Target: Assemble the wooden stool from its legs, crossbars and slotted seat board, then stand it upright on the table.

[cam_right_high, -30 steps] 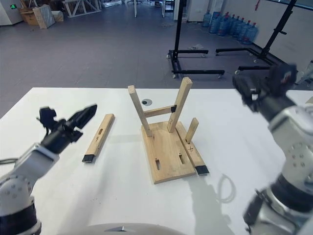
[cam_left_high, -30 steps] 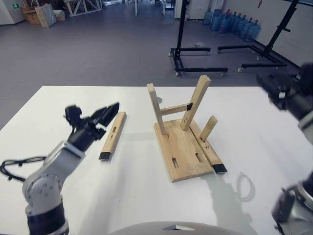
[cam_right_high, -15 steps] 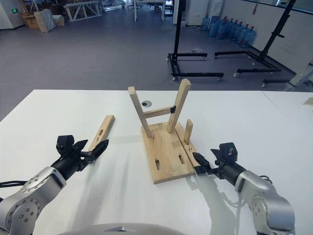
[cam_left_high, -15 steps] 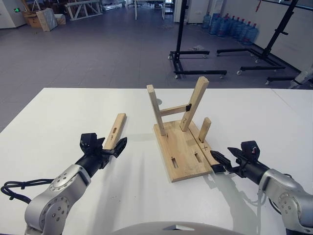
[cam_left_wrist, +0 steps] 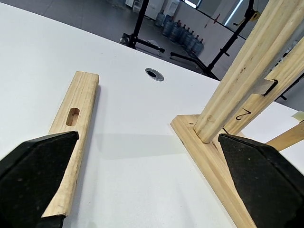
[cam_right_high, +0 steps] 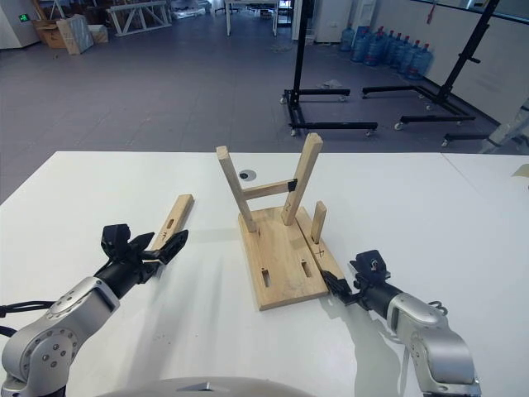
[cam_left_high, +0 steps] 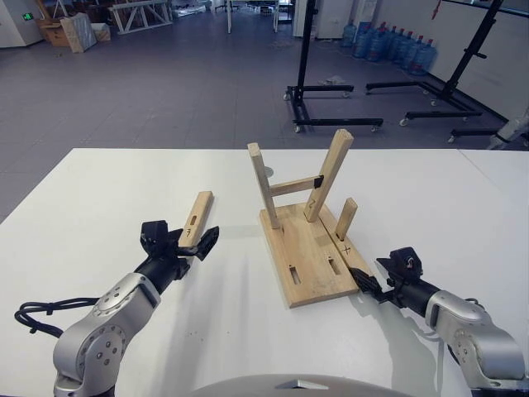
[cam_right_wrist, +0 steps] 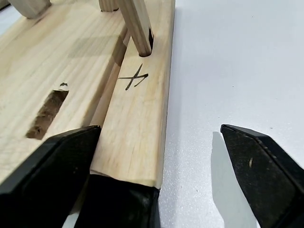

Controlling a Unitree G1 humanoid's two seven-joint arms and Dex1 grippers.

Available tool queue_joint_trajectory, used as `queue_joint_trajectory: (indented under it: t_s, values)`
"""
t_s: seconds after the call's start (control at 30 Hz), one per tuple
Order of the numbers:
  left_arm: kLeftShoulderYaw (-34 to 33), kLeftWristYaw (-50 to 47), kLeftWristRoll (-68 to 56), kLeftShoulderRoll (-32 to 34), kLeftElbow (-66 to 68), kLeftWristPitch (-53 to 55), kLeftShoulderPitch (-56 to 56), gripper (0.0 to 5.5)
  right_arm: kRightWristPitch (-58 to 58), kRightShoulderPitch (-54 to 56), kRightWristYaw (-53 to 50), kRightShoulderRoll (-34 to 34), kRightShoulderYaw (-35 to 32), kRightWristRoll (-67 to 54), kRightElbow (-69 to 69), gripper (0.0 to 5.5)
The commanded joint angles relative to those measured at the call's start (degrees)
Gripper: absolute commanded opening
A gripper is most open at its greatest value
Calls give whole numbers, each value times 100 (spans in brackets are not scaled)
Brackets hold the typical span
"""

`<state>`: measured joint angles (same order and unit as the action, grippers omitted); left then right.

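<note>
The slotted seat board [cam_left_high: 310, 252] lies flat mid-table. Two legs [cam_left_high: 265, 186] stand up from it, joined by a crossbar [cam_left_high: 294, 185]. A loose leg [cam_left_high: 192, 221] lies to its left. My left gripper [cam_left_high: 198, 246] is open at that leg's near end; in the left wrist view the leg [cam_left_wrist: 71, 137] runs beside one finger [cam_left_wrist: 33, 180]. Another leg, marked X [cam_right_wrist: 137, 109], lies along the board's right edge with a short crossbar [cam_left_high: 346, 218] sticking up from it. My right gripper [cam_left_high: 374, 283] is open around its black-capped near end [cam_right_wrist: 121, 202].
A round cable hole [cam_left_wrist: 154, 74] sits in the white table behind the board. A black cable [cam_left_high: 37, 314] trails by my left arm. Black rolling stands [cam_left_high: 331, 83] are on the floor beyond the table. Bare tabletop [cam_left_high: 99, 190] spreads far left and far right.
Both arms came down from raised positions, only the right one to the table. In the last half second my right gripper closed in on the X leg's end and my left edged toward the loose leg.
</note>
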<state>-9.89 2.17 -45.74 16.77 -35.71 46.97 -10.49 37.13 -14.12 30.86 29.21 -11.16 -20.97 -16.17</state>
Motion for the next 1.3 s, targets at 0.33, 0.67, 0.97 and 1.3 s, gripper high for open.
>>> queue_joint_trajectory:
  t_s: [0.33, 0.67, 0.97, 1.3]
  values:
    - [132, -49, 116, -125, 65, 10, 197, 540, -339, 598, -404, -58, 723, 801, 170, 466]
    - [174, -18, 253, -240, 87, -40, 233, 540, 270, 730, -735, -346, 872, 769, 336, 335]
    - [83, 1, 280, -325, 221, -59, 335, 540, 326, 694, -683, -313, 668, 679, 478, 208]
    - [-599, 1204, -1053, 234, 666, 235, 1166, 540, -257, 269, -81, 71, -1250, -298, 842, 205]
